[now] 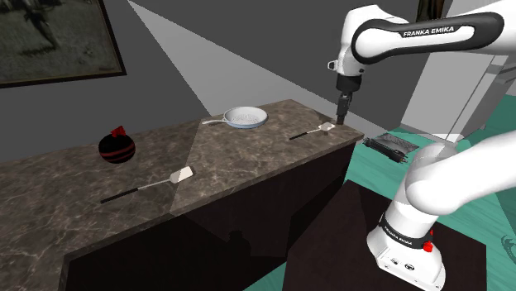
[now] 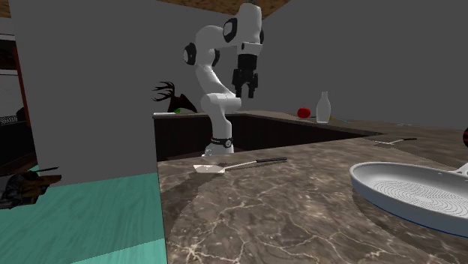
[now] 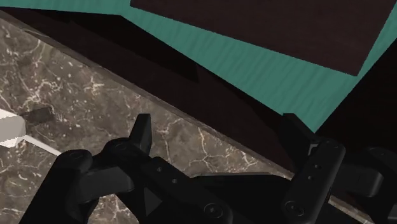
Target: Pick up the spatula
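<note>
**Shoulder view.** The claw (image 1: pixel 342 112) hangs over the end of the marble-topped bench (image 1: pixel 240 153) nearest the stand. It is roughly above the pale blade of the spatula (image 1: pixel 312 132), with a clear gap between the two. The spatula lies flat close to the bench edge; its dark handle runs toward the view's left. A frying pan (image 1: pixel 246 117) sits just beyond it. A second spatula (image 1: pixel 147 188) lies well apart toward the view's left, near a round black-and-red object (image 1: pixel 117 146); the tool under the claw is judged to be the target.

**Second exterior view.** The claw (image 2: pixel 247 91) is raised well above the bench with its fingers spread. The spatula (image 2: pixel 240 163) rests untouched on the marble near the bench edge; its blade is toward the view's left. The frying pan is in the foreground at the view's right.

**Wrist view.** The two fingers (image 3: pixel 141 130) stand apart with nothing between them; below them are bare marble and the bench edge. The spatula's white blade (image 3: pixel 9 130) lies off to one side, outside the gap between the fingers.

**Progress.**
- Done: coarse approach only; the claw is open and near the tool.
- Remaining: centre the claw on the spatula; descend to the bench; close on the tool; lift.
- No contact has been made; the task is judged to be at an early stage.
</note>
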